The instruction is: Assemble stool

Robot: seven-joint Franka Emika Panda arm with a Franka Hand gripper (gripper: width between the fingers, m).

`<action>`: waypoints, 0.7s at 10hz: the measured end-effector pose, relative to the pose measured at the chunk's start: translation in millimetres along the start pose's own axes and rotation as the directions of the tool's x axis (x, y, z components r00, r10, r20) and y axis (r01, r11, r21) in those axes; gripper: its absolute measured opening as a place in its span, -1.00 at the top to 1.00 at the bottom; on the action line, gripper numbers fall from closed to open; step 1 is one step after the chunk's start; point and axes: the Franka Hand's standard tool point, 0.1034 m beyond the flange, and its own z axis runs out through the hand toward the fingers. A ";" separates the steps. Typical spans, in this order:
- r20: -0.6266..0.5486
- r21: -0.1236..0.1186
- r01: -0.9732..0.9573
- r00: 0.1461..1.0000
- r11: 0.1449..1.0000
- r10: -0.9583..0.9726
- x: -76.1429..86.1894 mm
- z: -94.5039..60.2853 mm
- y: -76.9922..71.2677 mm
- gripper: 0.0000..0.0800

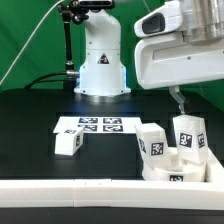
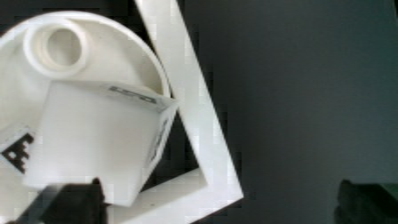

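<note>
The white round seat disc (image 1: 165, 171) lies at the exterior view's lower right, inside the corner of the white rail. One blocky white leg (image 1: 188, 134) stands at its far right side, and another (image 1: 152, 140) stands at its left edge. A third leg (image 1: 68, 143) lies apart on the black table at the left. My gripper (image 1: 180, 104) hangs just above the right leg. In the wrist view the gripper (image 2: 217, 205) is open and empty. The seat disc (image 2: 54, 90), with its round socket, and a leg (image 2: 98, 130) lie near one dark fingertip (image 2: 63, 205).
The marker board (image 1: 88, 125) lies flat on the table in front of the robot base (image 1: 100, 60). The long white rail (image 1: 60, 190) borders the near edge and turns a corner (image 2: 192, 120) beside the seat. A green backdrop stands behind.
</note>
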 end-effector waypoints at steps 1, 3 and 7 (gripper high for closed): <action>0.000 -0.002 0.079 0.997 0.997 -0.079 0.5 -0.1 1.1 -0.62; -0.027 -0.040 0.390 0.920 0.920 -0.391 3.6 2.4 5.1 -0.62; -0.029 -0.109 0.709 0.698 0.697 -0.715 5.0 6.7 15.2 -0.62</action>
